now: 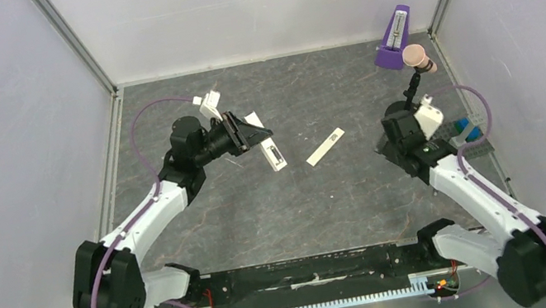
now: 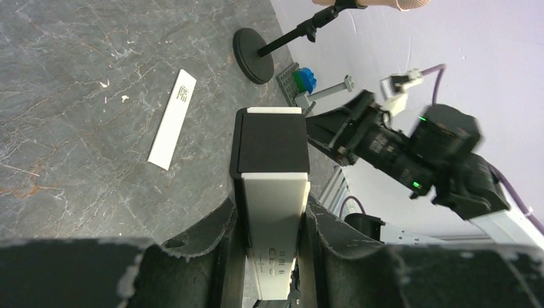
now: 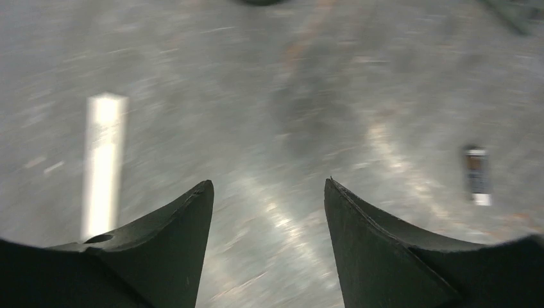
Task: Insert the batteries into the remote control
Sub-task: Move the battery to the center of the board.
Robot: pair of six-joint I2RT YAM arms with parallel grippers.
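My left tool (image 2: 271, 203) is clamped on the remote (image 2: 271, 192), one finger pressing each long side, and the white bar juts out past the fingertips with its dark recess (image 2: 271, 144) facing up. In the overhead view this tool (image 1: 248, 134) sits at about 10 o'clock from the middle of the bench (image 1: 264, 222), and the remote's free end (image 1: 277, 157) points toward 5 o'clock, lifted or resting I cannot tell. The cover strip (image 1: 325, 147) lies flat near the bench centre, apart from the remote and slanted from 8 to 2 o'clock; my left camera has it (image 2: 172, 119) at 10 o'clock of the remote. My right tool (image 3: 268, 185) is spread apart with only bare bench between its fingers, gripping nothing; its arm is at 3 o'clock of the bench. Its view is blurred, with the strip (image 3: 102, 160) at 9 o'clock and a small dark battery (image 3: 476, 176) with a pale end lying on the bench at 3 o'clock, clear of both fingers. I can find only that one cell. At 1 o'clock, by the far corner, stand a purple metronome (image 1: 395, 40) and a black stand (image 1: 413, 87) with a pink head, and blue bricks (image 1: 462, 127) sit on a grey plate just right of my right arm.
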